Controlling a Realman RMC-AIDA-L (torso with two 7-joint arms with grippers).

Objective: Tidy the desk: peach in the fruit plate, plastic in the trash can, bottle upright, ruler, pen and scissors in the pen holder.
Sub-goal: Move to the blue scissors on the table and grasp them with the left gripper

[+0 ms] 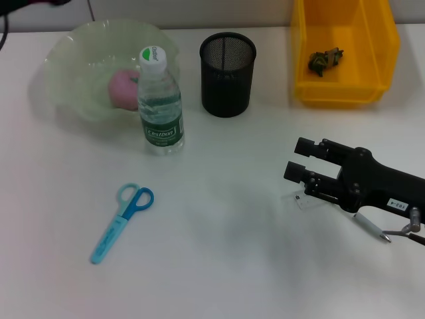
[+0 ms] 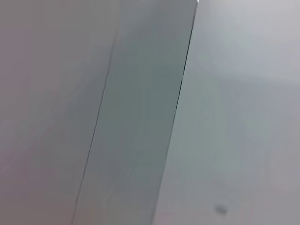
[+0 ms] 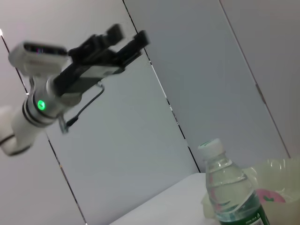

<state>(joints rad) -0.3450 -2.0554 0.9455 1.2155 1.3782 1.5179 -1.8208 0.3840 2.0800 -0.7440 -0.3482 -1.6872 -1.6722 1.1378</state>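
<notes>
You have a smooth, matt white bench (image 1: 219,266). The water bottle (image 1: 159,106) is clear, glossy plastic with a paper-like label; the fruit plate (image 1: 73,66) is translucent, crinkled plastic. The pen holder (image 1: 228,74) is black wire mesh, the bin (image 1: 345,53) glossy yellow plastic. The scissors (image 1: 123,221) have smooth blue plastic handles. The right hand (image 1: 299,163) is matt black.

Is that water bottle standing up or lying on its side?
Standing upright. The water bottle rests on its base on the white table, white cap on top, just in front of the green fruit plate.
</notes>
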